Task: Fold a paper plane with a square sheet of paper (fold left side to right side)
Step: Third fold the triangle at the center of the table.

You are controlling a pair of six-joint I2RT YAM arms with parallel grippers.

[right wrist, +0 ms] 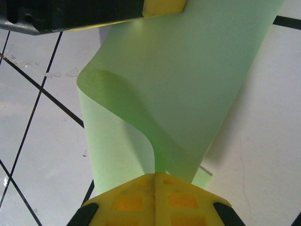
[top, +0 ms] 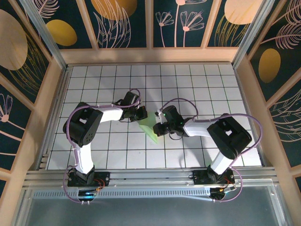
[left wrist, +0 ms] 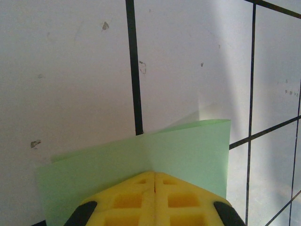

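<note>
The sheet of paper [top: 149, 129] is pale mint green and hangs bent between my two grippers over the middle of the table. My left gripper [top: 142, 115] is shut on its far edge. In the left wrist view the paper [left wrist: 188, 146] spreads out beyond the closed yellow tips of the left gripper [left wrist: 154, 174], with a faint vertical bend. My right gripper [top: 159, 126] is shut on the near edge. In the right wrist view the paper [right wrist: 188, 84] curls up in an S-bend from the right gripper [right wrist: 155, 174] to a left finger [right wrist: 162, 5]. The paper plane is not made yet.
The white table [top: 207, 89] has a black grid and is boxed in by wooden walls [top: 150, 55] at the back and sides. An aluminium rail [top: 150, 176] runs along the near edge by both arm bases. Open tiles lie around the grippers.
</note>
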